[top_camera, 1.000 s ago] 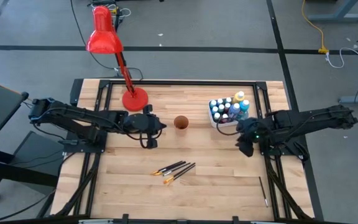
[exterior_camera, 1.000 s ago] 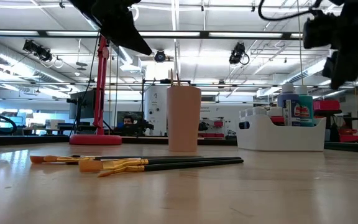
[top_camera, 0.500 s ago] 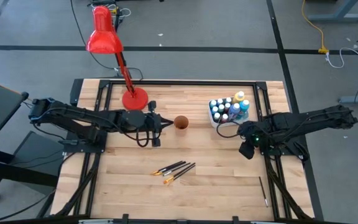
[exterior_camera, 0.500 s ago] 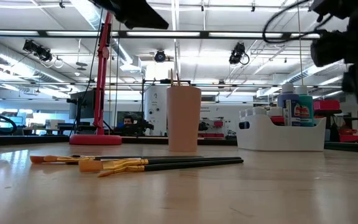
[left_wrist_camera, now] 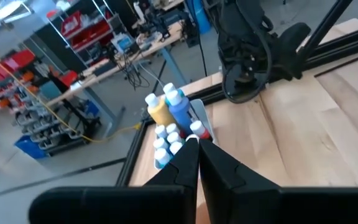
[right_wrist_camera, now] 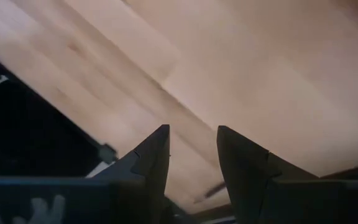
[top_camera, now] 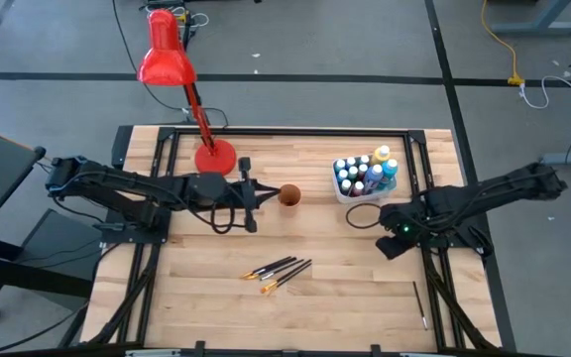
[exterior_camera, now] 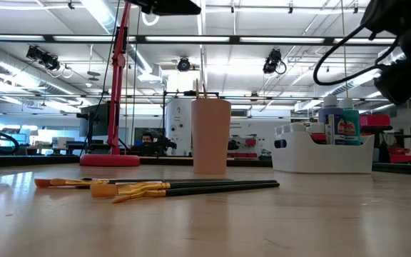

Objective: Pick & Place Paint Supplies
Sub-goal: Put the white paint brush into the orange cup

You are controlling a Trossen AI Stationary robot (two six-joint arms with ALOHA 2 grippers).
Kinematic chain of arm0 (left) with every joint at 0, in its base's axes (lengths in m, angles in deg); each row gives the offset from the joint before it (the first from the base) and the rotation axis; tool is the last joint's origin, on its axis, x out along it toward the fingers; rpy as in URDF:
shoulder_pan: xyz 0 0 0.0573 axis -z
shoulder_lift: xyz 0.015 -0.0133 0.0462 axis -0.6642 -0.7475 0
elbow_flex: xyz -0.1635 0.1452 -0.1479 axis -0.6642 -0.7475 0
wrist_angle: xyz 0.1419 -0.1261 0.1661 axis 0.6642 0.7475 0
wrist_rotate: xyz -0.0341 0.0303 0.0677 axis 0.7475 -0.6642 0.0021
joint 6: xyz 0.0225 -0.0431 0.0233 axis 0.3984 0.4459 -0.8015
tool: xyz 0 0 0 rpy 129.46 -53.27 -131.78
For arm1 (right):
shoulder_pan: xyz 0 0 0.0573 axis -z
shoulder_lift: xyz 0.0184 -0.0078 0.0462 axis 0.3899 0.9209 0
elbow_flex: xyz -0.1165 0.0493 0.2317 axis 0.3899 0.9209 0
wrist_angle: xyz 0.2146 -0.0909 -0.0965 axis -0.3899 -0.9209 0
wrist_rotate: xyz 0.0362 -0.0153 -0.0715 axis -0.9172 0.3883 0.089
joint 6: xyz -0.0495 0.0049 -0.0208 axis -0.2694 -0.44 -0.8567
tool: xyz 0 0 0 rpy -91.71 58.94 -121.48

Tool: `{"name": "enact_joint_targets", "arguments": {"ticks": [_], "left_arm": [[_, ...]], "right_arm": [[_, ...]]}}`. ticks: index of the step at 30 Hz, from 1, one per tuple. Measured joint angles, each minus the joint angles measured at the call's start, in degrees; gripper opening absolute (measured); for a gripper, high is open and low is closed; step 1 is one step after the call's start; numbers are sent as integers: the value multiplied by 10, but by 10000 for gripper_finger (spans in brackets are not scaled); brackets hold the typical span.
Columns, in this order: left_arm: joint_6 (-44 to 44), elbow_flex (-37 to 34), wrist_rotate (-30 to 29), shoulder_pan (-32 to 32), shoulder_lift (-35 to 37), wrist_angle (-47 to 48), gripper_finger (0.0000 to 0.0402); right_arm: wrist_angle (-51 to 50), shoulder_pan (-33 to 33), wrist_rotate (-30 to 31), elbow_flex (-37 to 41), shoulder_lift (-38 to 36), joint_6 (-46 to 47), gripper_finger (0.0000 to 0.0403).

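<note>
Several dark-handled paintbrushes (top_camera: 278,272) with orange-yellow ends lie flat on the wooden table, near the middle; they also show in the low view (exterior_camera: 155,188). One more thin brush (top_camera: 419,302) lies by the right rail. Paint bottles (top_camera: 367,173) stand in a white tub (exterior_camera: 323,155) at the far right. My left gripper (top_camera: 259,194) is shut, raised above the table, just left of the orange cup (top_camera: 288,195). In its wrist view the shut fingers (left_wrist_camera: 194,155) point at the bottles (left_wrist_camera: 169,118). My right gripper (top_camera: 390,245) is open and empty above bare table (right_wrist_camera: 247,74).
A red desk lamp (top_camera: 171,69) stands with its base (top_camera: 214,159) at the far left of the cup. The cup (exterior_camera: 211,135) stands upright between the lamp and the tub. Black frame rails run along the table's sides. Bare wood lies around the brushes.
My left gripper has gone toward the table's right edge, up to the orange cup, and has risen. My right gripper has gone a little toward the near edge, away from the tub. The brushes, cup and tub have stayed put.
</note>
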Motion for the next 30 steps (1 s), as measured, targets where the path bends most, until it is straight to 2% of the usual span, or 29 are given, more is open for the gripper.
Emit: {"name": "enact_joint_targets", "arguments": {"ticks": [6, 11, 17, 23, 28, 30], "left_arm": [[-11, 0, 2, 0, 0, -9, 22], [-8, 0, 2, 0, 0, -2, 22], [15, 0, 2, 0, 0, 31, 22], [23, 0, 3, 0, 0, 35, 22], [22, 0, 3, 0, 0, 32, 22], [18, 0, 2, 0, 0, 29, 22]], "right_arm": [[31, -30, -35, -18, 49, 69, 137], [31, -80, -95, -43, 99, 156, 128], [39, -153, -97, -67, 159, 267, 107], [40, -216, -92, -70, 233, 337, 104], [40, -252, -196, -70, 307, 353, 98], [44, -261, -204, -70, 330, 344, 89]]}}
